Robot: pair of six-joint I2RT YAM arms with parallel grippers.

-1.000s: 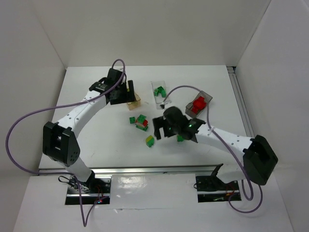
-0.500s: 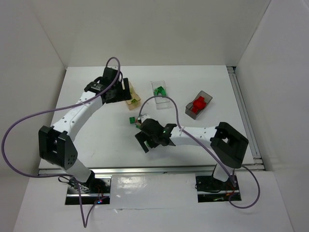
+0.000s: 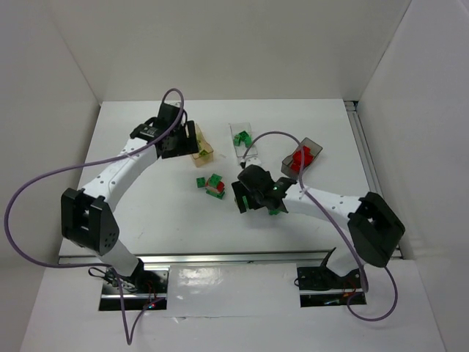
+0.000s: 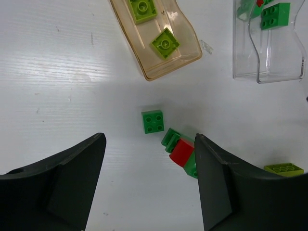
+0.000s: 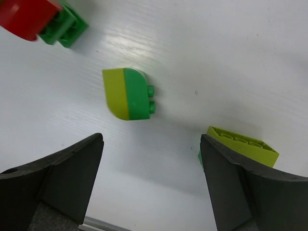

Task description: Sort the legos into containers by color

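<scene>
In the overhead view the left pincer (image 3: 192, 139) hangs at the left, its jaws spread wide with nothing held between them. In its wrist view the orange-tan bin (image 4: 168, 72), holding two yellow-green bricks, lies ahead of the jaws. The clear bin (image 4: 269, 67) lies ahead and to the right. A single green brick (image 4: 154, 121) rests just ahead of the gap, with a red-and-green stack (image 4: 182, 151) just beside it.

Further right, the right pincer (image 3: 245, 202) is also wide open and empty, with the dark grey bin (image 3: 311, 147) well apart from it. In its wrist view a two-colour brick (image 5: 127, 94), half yellow-green and half green, lies ahead of the gap, towards the finger at the left of the view. A yellow-green brick (image 5: 243, 144) sits right against the other finger.

The two-colour brick is judged to be the next pick. The gap should be centred over it before anything is closed. Its flat sides should be gripped rather than its rounded end or studs. The neighbouring brick should be left unnudged. One colour half is best gripped alone, since the halves probably must be separated.
</scene>
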